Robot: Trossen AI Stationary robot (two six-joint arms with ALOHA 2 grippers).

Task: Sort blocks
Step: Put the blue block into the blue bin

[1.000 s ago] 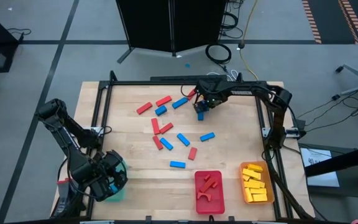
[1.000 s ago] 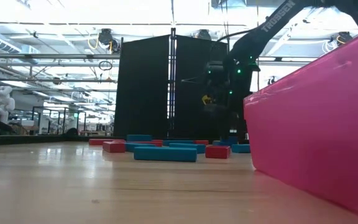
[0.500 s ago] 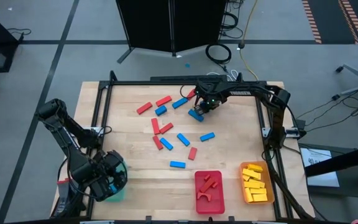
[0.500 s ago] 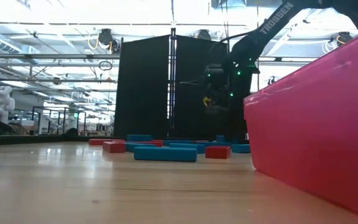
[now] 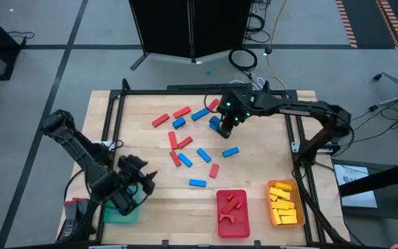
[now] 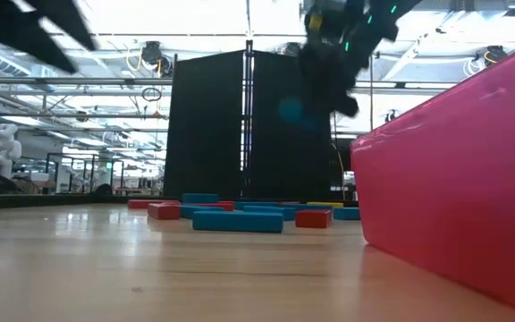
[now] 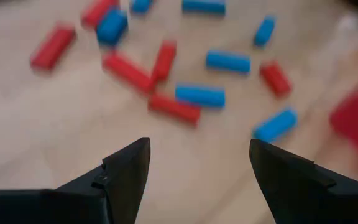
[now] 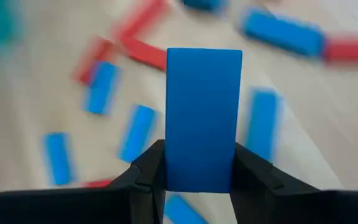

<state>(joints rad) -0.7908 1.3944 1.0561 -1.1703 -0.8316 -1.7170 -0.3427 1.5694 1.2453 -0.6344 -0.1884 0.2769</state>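
Red and blue blocks lie scattered flat on the wooden table; the left wrist view shows them too, among them a blue one. Above the far part of the scatter my right gripper is shut on one blue block; the low view shows it high over the table. At the near left my left gripper hangs open, with nothing between its fingers. My right gripper pinches the blue block by its two long sides, near one end, between its two fingers. The fingers slant down from the table's far right and lie across the block, which sticks out past them. The block is lifted clear of the table.
Along the near edge stand a green tray partly under my left arm, a red tray with red pieces and an orange tray with yellow blocks. A black frame runs around the table. Bare wood lies between the scatter and the left edge.
My right gripper has risen steeply from the table at the far side, taking the blue block with it, so the block now hangs clear. My left gripper has swung from over the green tray toward the table's middle and has turned.
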